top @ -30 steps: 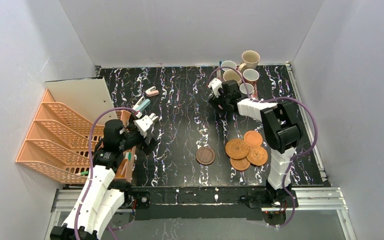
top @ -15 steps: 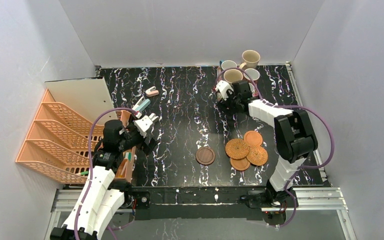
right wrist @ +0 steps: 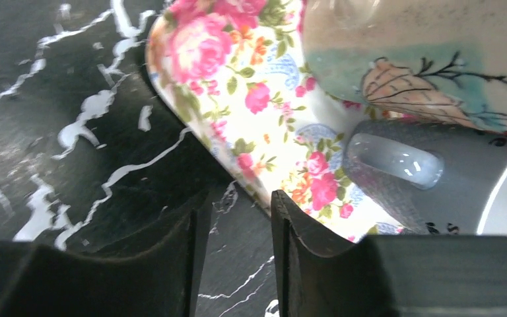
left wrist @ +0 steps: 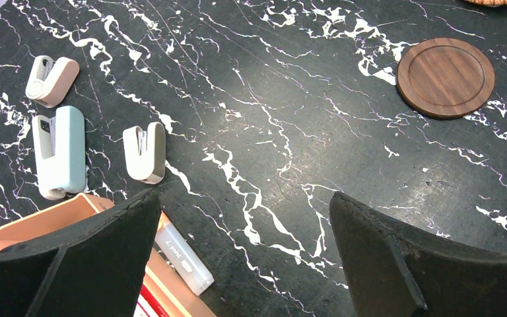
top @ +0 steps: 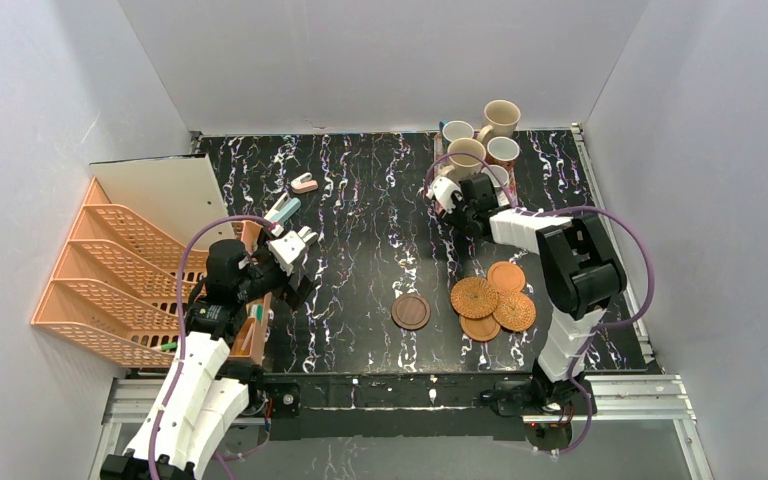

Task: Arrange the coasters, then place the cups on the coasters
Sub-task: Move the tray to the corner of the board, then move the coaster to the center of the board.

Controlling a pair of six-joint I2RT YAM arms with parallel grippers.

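Note:
Several cups stand grouped at the back right: two large beige ones (top: 501, 117) (top: 465, 152) and smaller white-lined ones (top: 457, 130) (top: 502, 151). My right gripper (top: 447, 190) sits low just in front of them. In the right wrist view its jaws (right wrist: 237, 198) stand close together with bare table in the narrow gap, the right fingertip at the edge of the pink floral tray (right wrist: 264, 99). A beige patterned cup (right wrist: 422, 59) and a grey cup (right wrist: 449, 191) stand on the tray. The coasters lie front right: dark brown (top: 411, 311) (left wrist: 445, 77), woven (top: 475, 297) (top: 513, 311), smooth (top: 506, 276) (top: 481, 327). My left gripper (top: 295, 245) (left wrist: 244, 205) hangs open and holds nothing.
Three small staplers (left wrist: 51, 80) (left wrist: 58, 152) (left wrist: 145, 152) lie left of centre. An orange box with pens (left wrist: 46, 228) sits under my left gripper. An orange tiered file rack (top: 110, 280) fills the left side. White walls enclose the table.
My right gripper has moved right and slightly nearer, up to the tray's edge, and its jaws have narrowed a lot. The right elbow has swung. The left arm has not moved.

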